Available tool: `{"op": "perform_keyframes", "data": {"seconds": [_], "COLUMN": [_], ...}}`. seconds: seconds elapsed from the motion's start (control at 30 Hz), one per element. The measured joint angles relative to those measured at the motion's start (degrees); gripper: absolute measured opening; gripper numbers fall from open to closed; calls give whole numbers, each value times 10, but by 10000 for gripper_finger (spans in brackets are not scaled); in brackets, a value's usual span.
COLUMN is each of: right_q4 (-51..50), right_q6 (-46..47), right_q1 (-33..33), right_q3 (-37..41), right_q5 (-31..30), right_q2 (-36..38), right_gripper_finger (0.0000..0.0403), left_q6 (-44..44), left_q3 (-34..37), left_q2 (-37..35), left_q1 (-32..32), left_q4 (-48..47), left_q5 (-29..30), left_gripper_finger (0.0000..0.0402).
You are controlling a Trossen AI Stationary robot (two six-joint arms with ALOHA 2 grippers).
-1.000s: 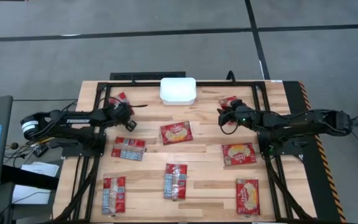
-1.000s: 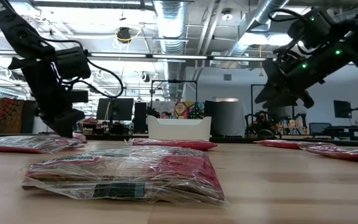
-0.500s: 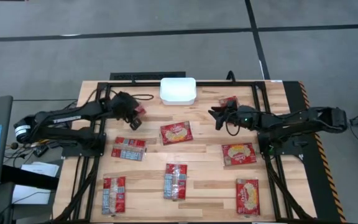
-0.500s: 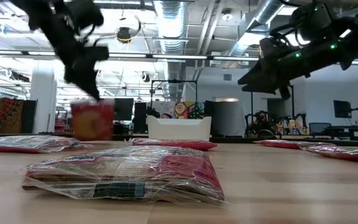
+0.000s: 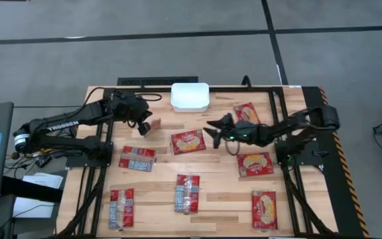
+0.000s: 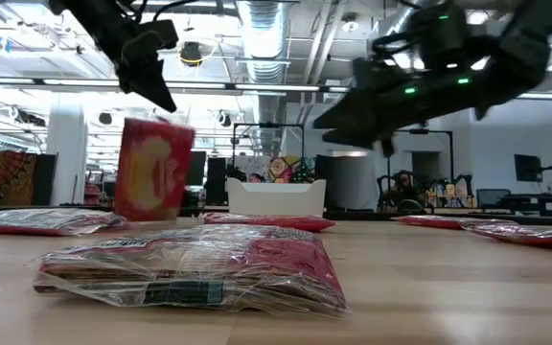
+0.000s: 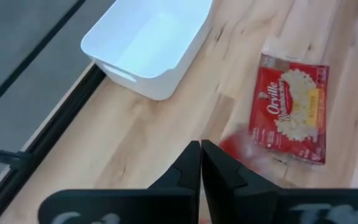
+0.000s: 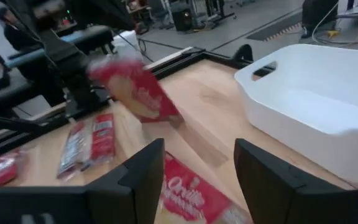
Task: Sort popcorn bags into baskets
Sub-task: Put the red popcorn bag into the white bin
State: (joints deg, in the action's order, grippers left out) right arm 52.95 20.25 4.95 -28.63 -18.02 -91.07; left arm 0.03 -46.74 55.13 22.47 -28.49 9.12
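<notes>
My left gripper [image 5: 143, 121] is shut on a red popcorn bag [image 6: 151, 171], held up over the far left of the table, left of the white basket [image 5: 190, 97]. The bag also shows in the right wrist view [image 8: 135, 87]. My right gripper [image 5: 211, 127] stands open and nearly level, just right of the central popcorn bag [image 5: 188, 141], which lies flat on the table with its pale picture up. That bag shows under the open fingers in the right wrist view [image 8: 194, 193]. The basket [image 7: 148, 43] rests on its base by the far edge. My left gripper pinches the popcorn bag by its top edge [image 6: 157, 123] between its two shut fingers [image 6: 161, 94], which come slanting down from above. The bag hangs upright below the fingers, clear of the table. In the left wrist view it shows only as a red blur [image 7: 238, 146] beyond the fingertips.
Other popcorn bags lie flat on the table: one at the far right [image 5: 247, 112], two down the right side [image 5: 254, 164] [image 5: 264, 208], one at the near middle [image 5: 187, 193], two on the left [image 5: 137, 159] [image 5: 121, 206]. A black frame [image 5: 270, 99] runs around the table.
My left gripper has risen and gone toward the basket, lifting the popcorn bag clear of the far left of the table; the bag now hangs upright. My right gripper has gone from the far-right bag toward the table's left, to the central bag, tipping closer to level.
</notes>
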Motion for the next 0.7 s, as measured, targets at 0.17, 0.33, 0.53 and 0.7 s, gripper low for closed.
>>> {"op": "perform_keyframes", "data": {"seconds": [0.17, 0.33, 0.53, 0.7], "right_q4": [-14, -42, -121, -217], "right_q6": [-41, -74, -83, -82], "right_q1": [0, 1, 10, 16], "right_q3": [-106, -156, -157, -155], "right_q5": [1, 0, 0, -10], "right_q2": [-95, -113, -78, -44], "right_gripper_finger": [232, 227, 222, 225], "left_q6": [-2, -13, -65, -104], "left_q3": [-2, 4, 74, 133], "left_q2": [0, 2, 37, 89], "left_q1": [0, -6, -46, -109], "left_q4": [14, -35, 10, 122], "left_q5": [-14, -16, -72, -102], "left_gripper_finger": [0, 7, 88, 201]}}
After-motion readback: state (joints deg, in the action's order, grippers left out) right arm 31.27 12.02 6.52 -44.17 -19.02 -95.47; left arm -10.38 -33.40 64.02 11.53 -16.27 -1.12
